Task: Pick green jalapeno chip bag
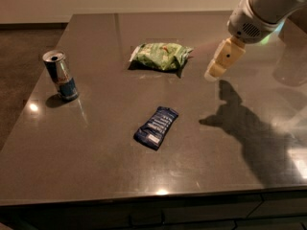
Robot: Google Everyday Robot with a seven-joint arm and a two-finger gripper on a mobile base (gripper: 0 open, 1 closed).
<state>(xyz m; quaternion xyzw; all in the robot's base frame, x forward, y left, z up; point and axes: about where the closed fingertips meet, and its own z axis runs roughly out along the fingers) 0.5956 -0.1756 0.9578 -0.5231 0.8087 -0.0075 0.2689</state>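
Observation:
The green jalapeno chip bag lies on the far middle of the dark table. It is puffy, light green, with white edges and small orange marks. My gripper hangs in the air to the right of the bag, a short way off and above the table. Its cream-coloured finger points down and to the left from the white wrist. The gripper touches nothing.
A flat dark-blue wrapper lies in the middle of the table, nearer than the bag. A blue and silver drink can stands upright at the left. The arm's shadow falls across the right of the table.

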